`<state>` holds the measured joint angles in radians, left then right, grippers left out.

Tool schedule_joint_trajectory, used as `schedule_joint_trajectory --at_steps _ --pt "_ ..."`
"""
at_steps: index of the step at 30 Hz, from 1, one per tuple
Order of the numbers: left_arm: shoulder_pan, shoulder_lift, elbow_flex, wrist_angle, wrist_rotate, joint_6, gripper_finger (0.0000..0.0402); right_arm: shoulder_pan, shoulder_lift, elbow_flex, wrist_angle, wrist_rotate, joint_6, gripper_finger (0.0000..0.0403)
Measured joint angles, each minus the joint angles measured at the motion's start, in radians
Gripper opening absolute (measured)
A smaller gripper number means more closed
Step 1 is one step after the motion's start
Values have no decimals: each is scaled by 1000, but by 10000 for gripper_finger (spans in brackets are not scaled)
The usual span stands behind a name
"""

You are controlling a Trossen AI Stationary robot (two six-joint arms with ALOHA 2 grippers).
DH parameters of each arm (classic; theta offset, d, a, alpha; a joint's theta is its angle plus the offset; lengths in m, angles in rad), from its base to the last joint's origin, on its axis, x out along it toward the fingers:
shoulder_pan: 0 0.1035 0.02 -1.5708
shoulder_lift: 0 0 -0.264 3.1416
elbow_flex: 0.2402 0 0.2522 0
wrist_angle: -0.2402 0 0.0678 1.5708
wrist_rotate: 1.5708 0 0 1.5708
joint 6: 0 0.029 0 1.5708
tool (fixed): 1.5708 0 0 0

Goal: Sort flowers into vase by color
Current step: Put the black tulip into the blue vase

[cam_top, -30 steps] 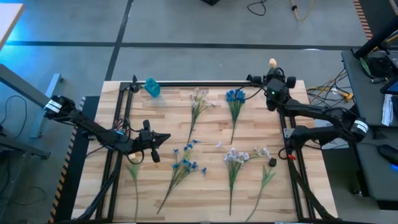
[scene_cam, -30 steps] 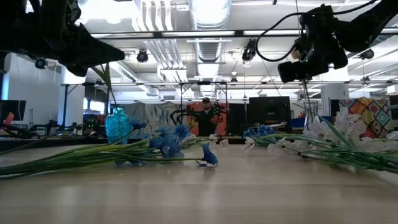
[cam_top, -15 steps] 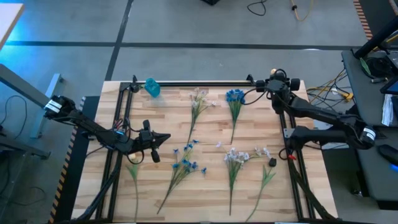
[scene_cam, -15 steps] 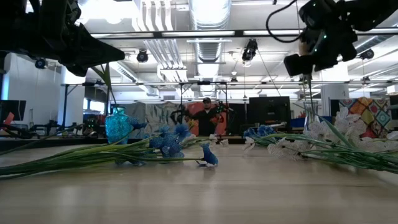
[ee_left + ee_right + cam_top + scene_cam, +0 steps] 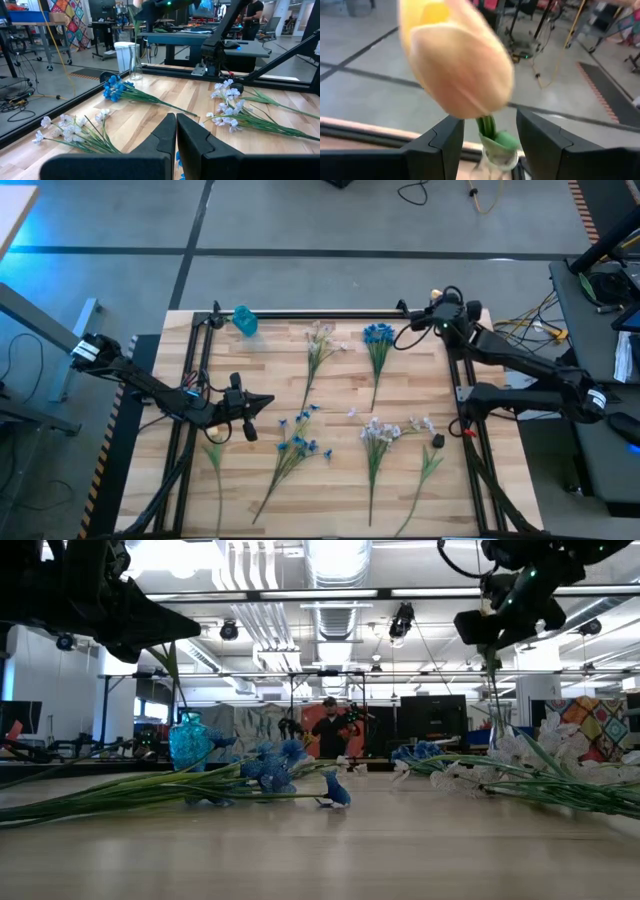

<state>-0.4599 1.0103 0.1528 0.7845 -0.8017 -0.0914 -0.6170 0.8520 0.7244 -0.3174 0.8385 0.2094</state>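
On table [image 5: 340, 395]: two blue sprigs [image 5: 378, 335], seemingly two white sprigs [image 5: 383, 430].

Two matte black jointed arms with white-banded labels near their outer links; looped black cables trail each end effector's camera housing.

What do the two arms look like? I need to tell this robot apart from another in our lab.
Both arms are dark, slim and jointed, each with a white band with dark markings near its outer end. Black cables loop around the right gripper, where a small green light glows. The left gripper tapers to two black, flat, angular fingers.
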Motion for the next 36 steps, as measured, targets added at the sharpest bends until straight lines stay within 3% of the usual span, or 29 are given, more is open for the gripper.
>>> schedule_joint_trajectory --at_steps 6,20,24,36 --pt "0 0 0 -1 0 0 0 0 0 100 -202 -44 29 173" --pt "0 1 0 -24 0 3 0 0 -5 291 -665 -309 110 171" --pt "0 14 0 -24 0 3 0 4 -14 275 -681 -437 115 158" --pt "0 57 0 -11 0 -4 0 96 -14 268 -695 -534 122 68"
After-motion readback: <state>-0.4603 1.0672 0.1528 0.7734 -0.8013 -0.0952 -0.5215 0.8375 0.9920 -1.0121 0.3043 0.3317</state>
